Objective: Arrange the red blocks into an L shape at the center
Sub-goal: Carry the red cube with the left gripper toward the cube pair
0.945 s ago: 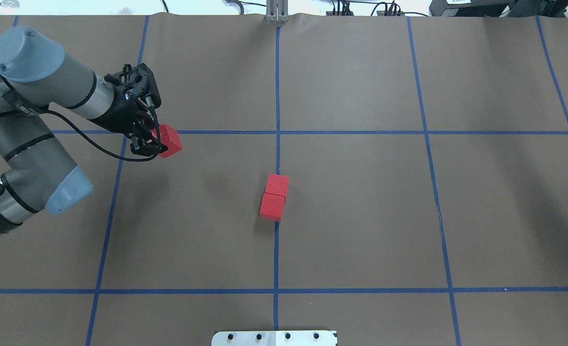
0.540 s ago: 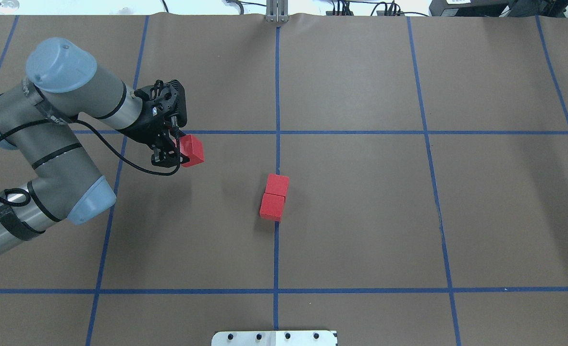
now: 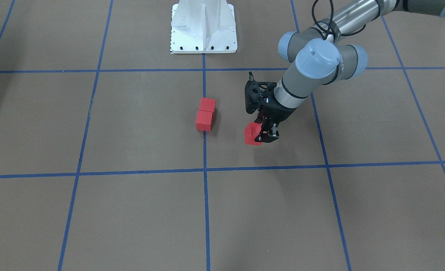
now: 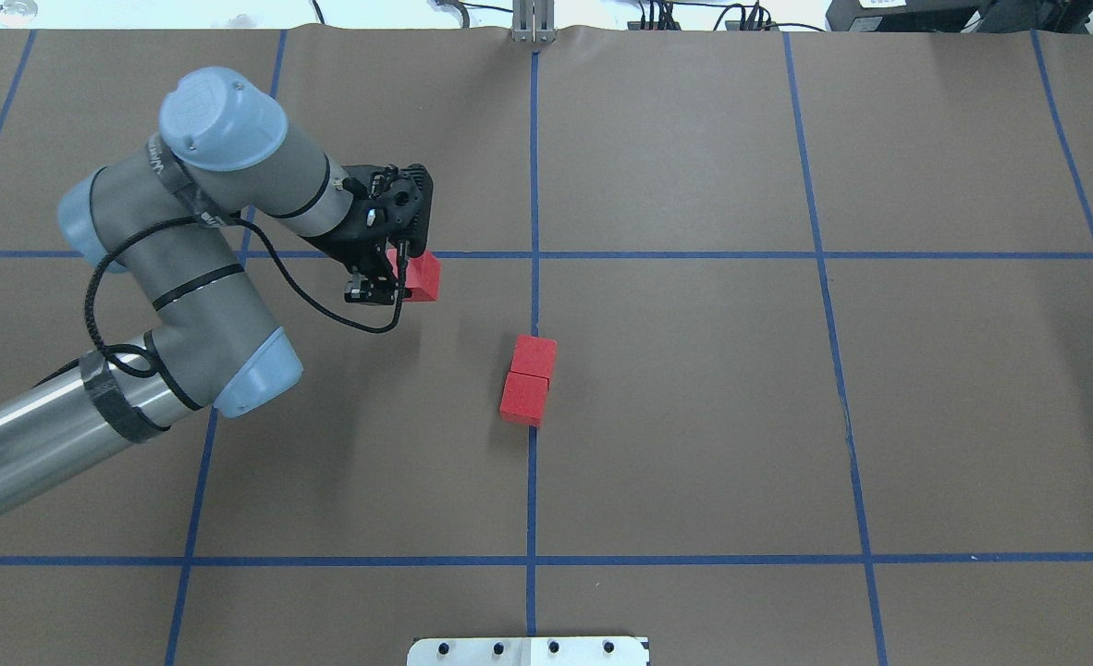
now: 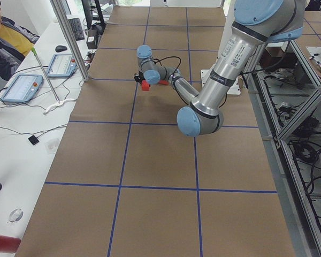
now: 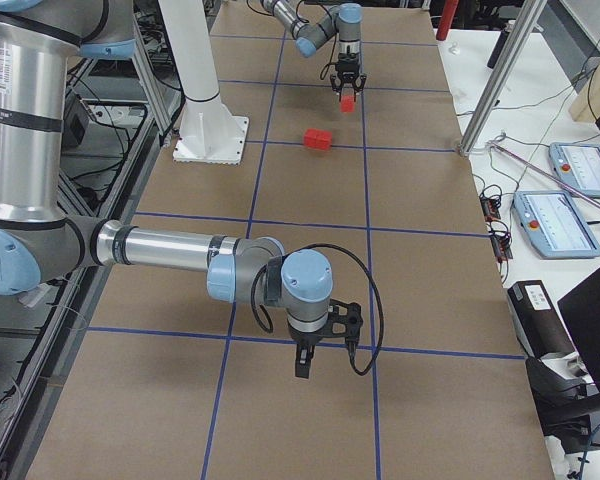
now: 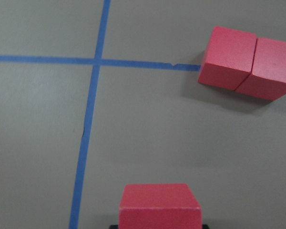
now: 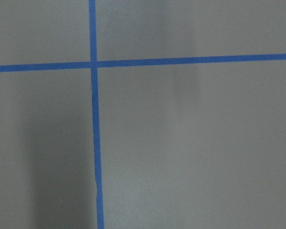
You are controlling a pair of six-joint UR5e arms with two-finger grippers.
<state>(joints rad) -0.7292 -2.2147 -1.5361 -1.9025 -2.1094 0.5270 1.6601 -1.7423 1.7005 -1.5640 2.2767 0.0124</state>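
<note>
Two red blocks (image 4: pixel 534 355) (image 4: pixel 523 398) lie touching in a short row on the middle blue tape line (image 4: pixel 532 481) at the center; the front-facing view shows them as well (image 3: pixel 207 104) (image 3: pixel 204 120). A third red block (image 4: pixel 423 276) (image 3: pixel 251 134) hangs above the table, to the robot's left of that pair. My left gripper (image 4: pixel 399 282) (image 3: pixel 262 133) is shut on it. In the left wrist view this held block (image 7: pixel 159 205) fills the bottom edge, with the pair (image 7: pixel 229 57) at the upper right. My right gripper (image 6: pixel 315 360) shows only in the exterior right view, where it is open and empty.
The white robot base (image 3: pixel 203 26) stands at the table's robot-side edge. A person (image 5: pixel 2 32) sits by a side table with control tablets (image 5: pixel 21 88). Metal frame posts (image 6: pixel 490 80) stand along the table's far side.
My left arm has carried the held red block rightward in the overhead view, from near the left grid line toward the pair at the center. The two resting blocks have not moved.
</note>
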